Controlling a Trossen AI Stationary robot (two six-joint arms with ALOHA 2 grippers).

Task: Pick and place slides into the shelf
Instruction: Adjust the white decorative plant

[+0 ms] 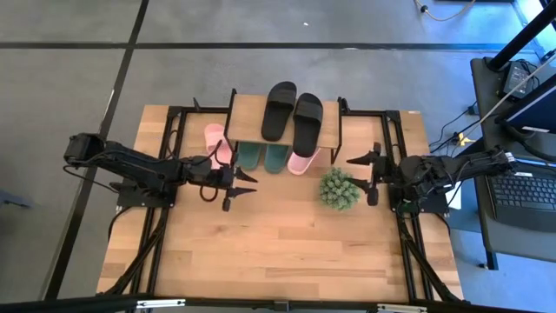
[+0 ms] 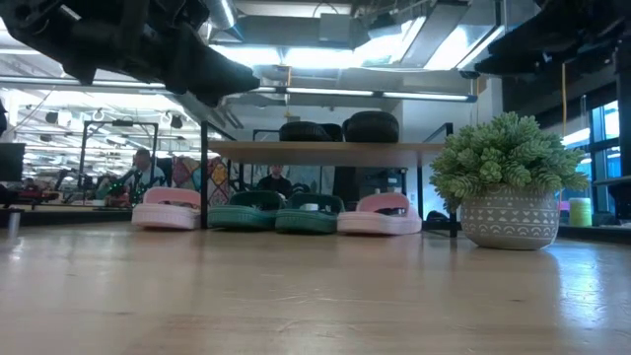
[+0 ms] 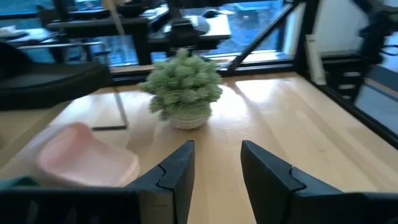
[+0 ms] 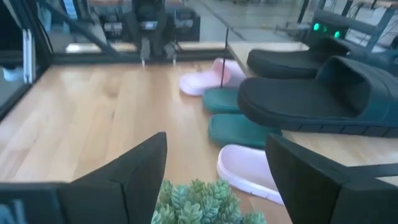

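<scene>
The shelf (image 1: 326,130) stands at the table's far middle, and the black slides (image 1: 291,113) lie side by side on its plank top. Below it, on the tabletop, the dark green pair (image 1: 263,156) pokes out from under the near edge, with one pink slide (image 1: 304,162) to their right. The other pink slide (image 1: 215,143) lies by the shelf's left legs, mostly outside the plank. My left gripper (image 1: 243,184) hovers open, just near of that left pink slide. My right gripper (image 1: 365,176) hovers open, right of the plant. Neither touches anything.
A round spiky green plant in a patterned pot (image 1: 339,188) stands between the two grippers, just near of the shelf's right end. Black frame rails (image 1: 156,235) run along both table sides. The table's near half (image 1: 278,252) is bare wood.
</scene>
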